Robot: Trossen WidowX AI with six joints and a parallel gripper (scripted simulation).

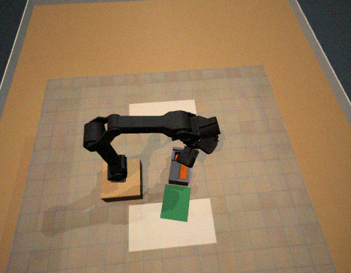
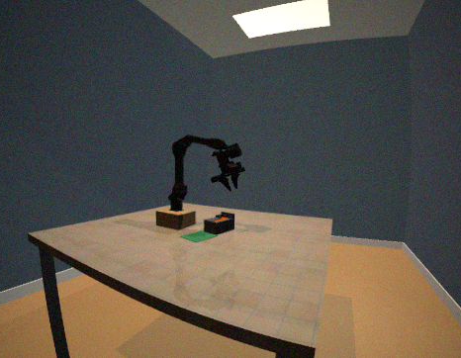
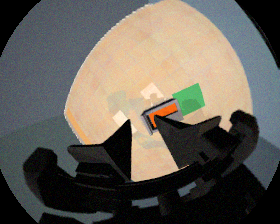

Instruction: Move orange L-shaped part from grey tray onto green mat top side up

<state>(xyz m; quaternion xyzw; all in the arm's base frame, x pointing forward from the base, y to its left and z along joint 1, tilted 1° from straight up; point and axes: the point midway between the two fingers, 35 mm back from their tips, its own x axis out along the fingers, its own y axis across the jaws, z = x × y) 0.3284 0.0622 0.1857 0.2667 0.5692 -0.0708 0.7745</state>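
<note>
The orange part (image 1: 183, 172) (image 2: 223, 219) (image 3: 164, 110) lies in the pocket of the grey tray (image 1: 175, 173) (image 2: 219, 227) and looks level. In the top view the arm covers some of the part and the tray's far right side. The green mat (image 1: 175, 203) (image 2: 198, 236) (image 3: 194, 94) lies bare beside the tray's near end. My gripper (image 2: 232, 189) (image 3: 141, 119) is partly open and empty, pointing down. It hangs well above the table and the tray, touching neither. In the wrist view one fingertip overlaps the part's image.
The arm stands on a wooden block (image 1: 126, 190) (image 2: 176, 219) to the left of the tray. A white rectangle (image 1: 144, 231) lies partly around the mat, and another white rectangle (image 1: 163, 107) lies behind the arm. The tray has a raised wall at its far end.
</note>
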